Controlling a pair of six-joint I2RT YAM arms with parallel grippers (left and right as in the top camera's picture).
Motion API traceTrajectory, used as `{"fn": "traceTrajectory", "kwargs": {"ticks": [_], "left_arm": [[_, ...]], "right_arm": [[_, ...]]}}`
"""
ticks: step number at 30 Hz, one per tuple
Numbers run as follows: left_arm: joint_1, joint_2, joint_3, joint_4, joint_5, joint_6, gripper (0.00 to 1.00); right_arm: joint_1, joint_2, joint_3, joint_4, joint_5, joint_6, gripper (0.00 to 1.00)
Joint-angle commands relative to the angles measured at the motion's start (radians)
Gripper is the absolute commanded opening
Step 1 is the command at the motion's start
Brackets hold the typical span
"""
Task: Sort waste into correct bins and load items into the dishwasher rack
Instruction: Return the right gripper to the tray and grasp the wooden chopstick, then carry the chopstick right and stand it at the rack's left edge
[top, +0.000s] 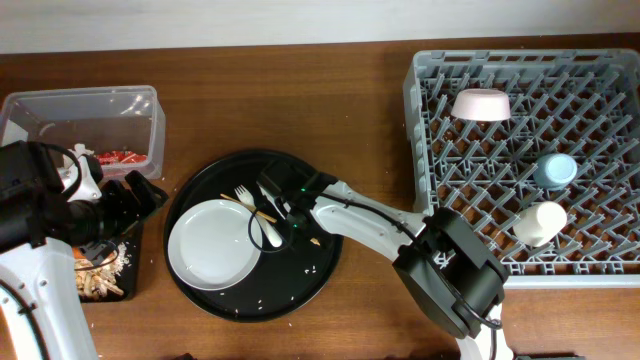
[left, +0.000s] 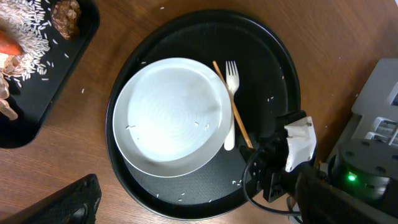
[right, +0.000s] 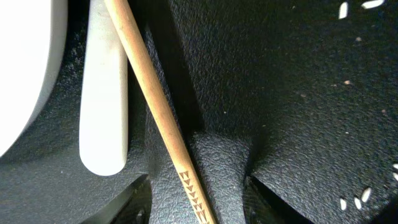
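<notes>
While the grey dishwasher rack (top: 590, 110) fills the table's 3 o'clock side, the round black tray (top: 290, 275) lies near the middle and the two bins sit at 9 o'clock. The white plate (top: 213, 243) lies flat in the round tray's 8 o'clock half.

The clear tub (top: 30, 105) stands at 10 o'clock of the round tray, and the shallow black tray (left: 37, 106) lies just at 6 o'clock of the tub.

In the rack, the pinkish bowl (top: 480, 103) stands near the 11 o'clock corner. The light blue cup (top: 556, 170) is toward the 3 o'clock edge, with the small white cup (top: 540, 222) just at 7 o'clock of it.

The left gripper (top: 140, 195) hovers over the shallow tray's 12 o'clock end, and its fingers are wide open.

The right gripper (top: 283, 203) is down on the round tray at 2 o'clock of the plate. One end of the chopstick (right: 155, 112) runs in at its fingers, but they are still closing and do not pinch it yet.

The white fork (left: 231, 93) lies against the plate's rim, and the chopstick crosses over its handle.

A red wrapper (top: 118, 157) lies in the tub's 5 o'clock corner. Rice (left: 31, 56), a brown scrap (left: 65, 14) and the orange carrot (left: 9, 43) lie in the shallow tray.
</notes>
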Motion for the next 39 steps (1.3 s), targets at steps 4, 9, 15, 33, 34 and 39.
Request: {"fn": "traceTrajectory", "kwargs": {"ticks": [4,9,15,33,34,39], "left_arm": [[0.005,-0.006,0.000,-0.001,-0.003,-0.006,0.99],[0.005,-0.006,0.000,-0.001,-0.003,-0.006,0.99],[0.005,-0.006,0.000,-0.001,-0.003,-0.006,0.99],[0.005,-0.007,0.000,-0.001,-0.003,-0.006,0.99],[0.005,-0.006,0.000,-0.001,-0.003,-0.006,0.99],[0.005,-0.006,0.000,-0.001,-0.003,-0.006,0.99]], "right_arm": [[0.008,0.004,-0.036,0.024,0.028,-0.006,0.40],[0.006,0.001,-0.016,0.020,0.031,0.047,0.09],[-0.007,-0.032,0.147,-0.146,0.027,0.108,0.04],[-0.698,-0.170,0.466,-0.573,0.018,0.016,0.04],[-0.708,-0.147,0.464,-0.552,0.036,0.016,0.04],[-0.727,-0.040,0.464,-0.483,0.077,0.017,0.05]]}}
